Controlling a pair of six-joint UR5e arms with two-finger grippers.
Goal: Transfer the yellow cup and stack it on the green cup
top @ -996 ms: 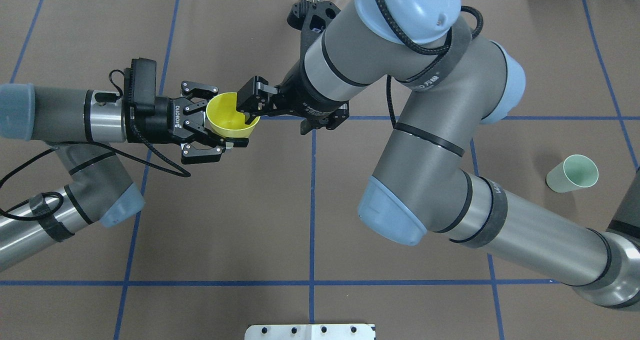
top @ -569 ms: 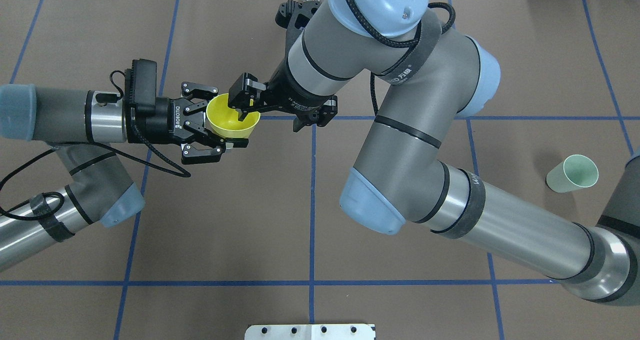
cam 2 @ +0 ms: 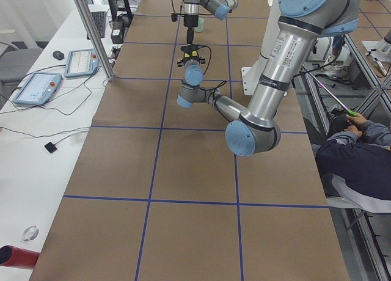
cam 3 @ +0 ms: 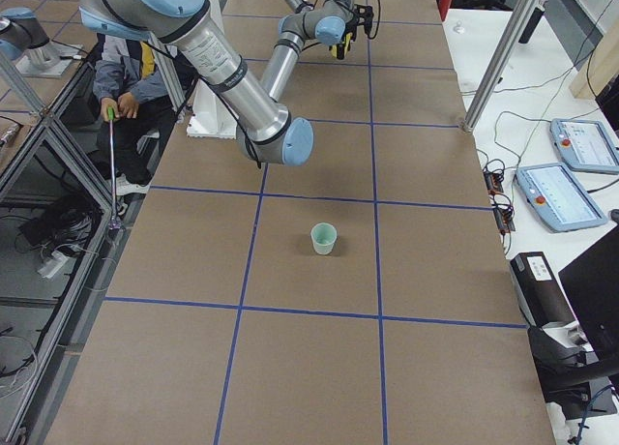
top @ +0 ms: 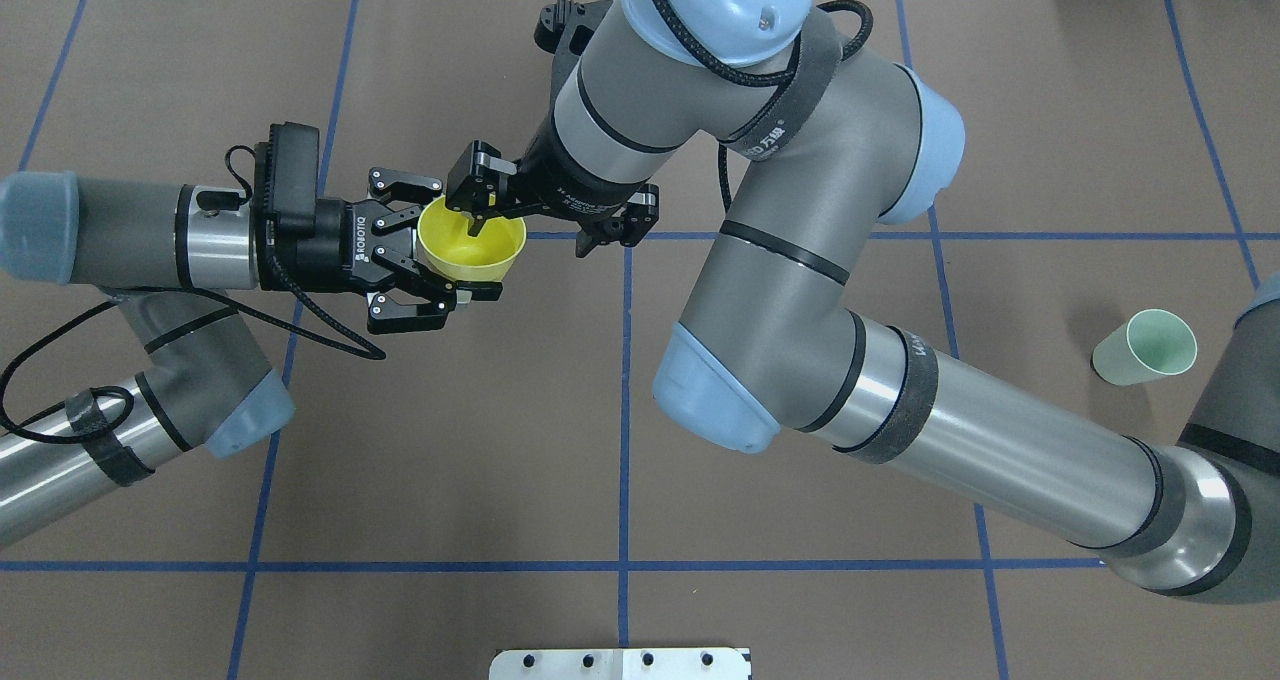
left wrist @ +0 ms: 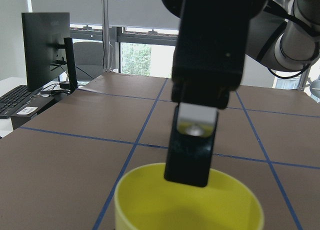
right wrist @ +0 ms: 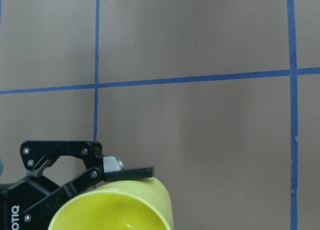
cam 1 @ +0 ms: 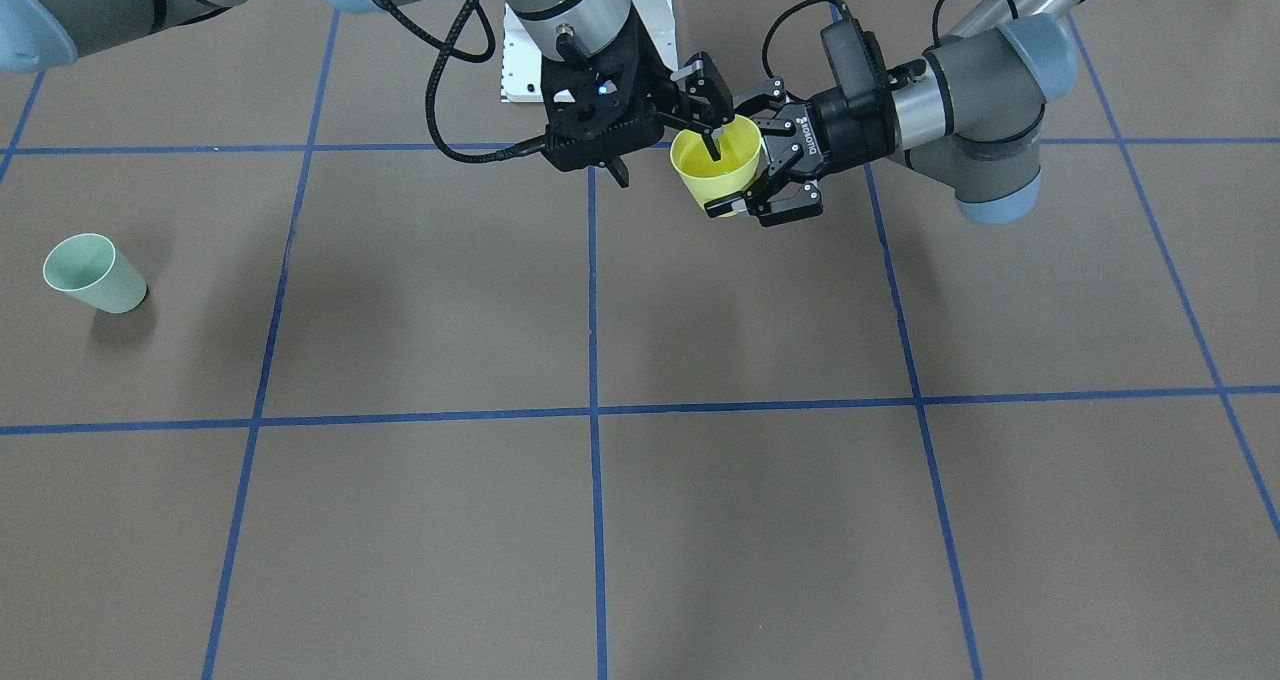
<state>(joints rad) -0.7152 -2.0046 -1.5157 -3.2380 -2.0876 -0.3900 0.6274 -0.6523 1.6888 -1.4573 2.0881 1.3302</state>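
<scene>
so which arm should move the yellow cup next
Right, probably: the green cup is on that arm's side, far from the left gripper holding the yellow cup; the right gripper has a finger inside it.

Overhead and front cameras face each other across the table (top: 450, 460), sharing the yellow cup (top: 482, 256); end cameras seem far.

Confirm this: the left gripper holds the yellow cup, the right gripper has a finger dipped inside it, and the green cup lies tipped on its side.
Not quite. The green cup stands upright, mouth up, as the exterior right view shows. The left gripper does hold the yellow cup, and the right gripper has a finger inside it.
</scene>
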